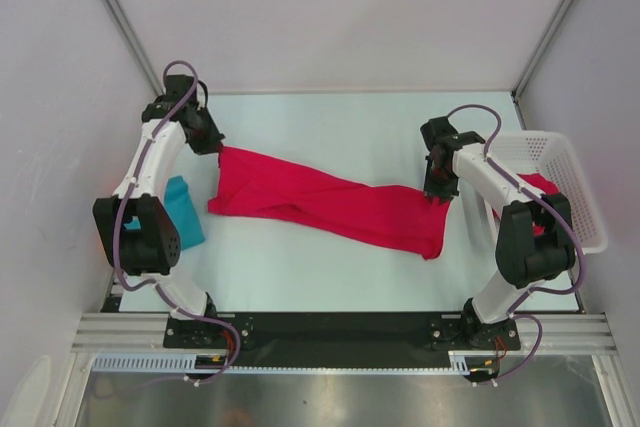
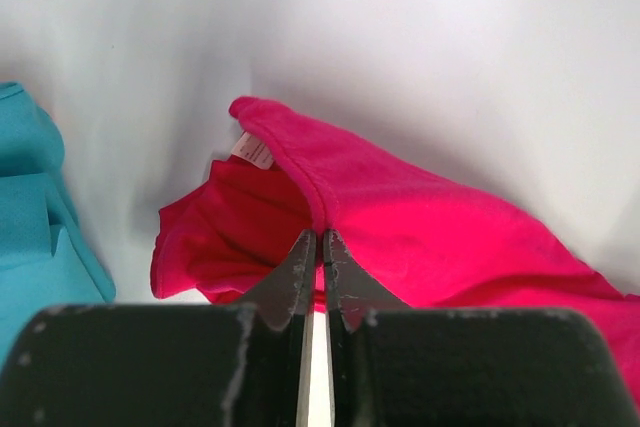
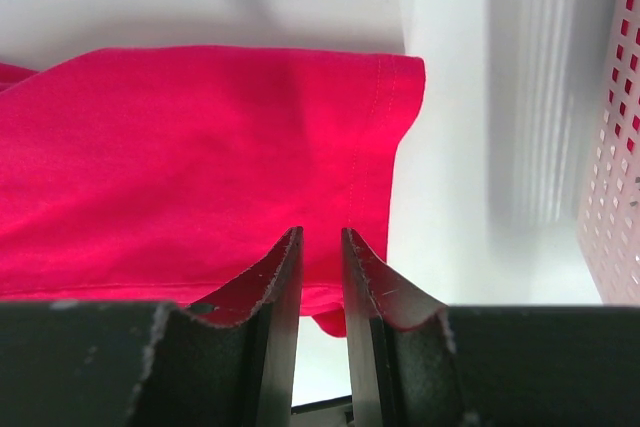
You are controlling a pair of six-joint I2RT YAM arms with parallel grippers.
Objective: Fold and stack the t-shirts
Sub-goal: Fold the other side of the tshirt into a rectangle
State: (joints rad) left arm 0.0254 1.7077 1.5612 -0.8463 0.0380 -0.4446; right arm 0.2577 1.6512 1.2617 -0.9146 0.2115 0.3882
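As the top view shows, crimson t-shirt [image 1: 330, 205]: soft cloth twisted into a long band across the pale table [image 1: 300, 267].
Teal t-shirt [image 1: 188, 209]: folded, at the table's left edge.
Basket [image 1: 580, 162]: white plastic mesh, right, crimson cloth [image 1: 540, 185] inside.
Left wrist, left gripper [image 2: 318, 247]: scuffed dark fingers together, pinching the shirt's hemmed edge.
Right wrist, right gripper [image 3: 320, 239]: fingers partly open around the stitched hem, not yet gripping.
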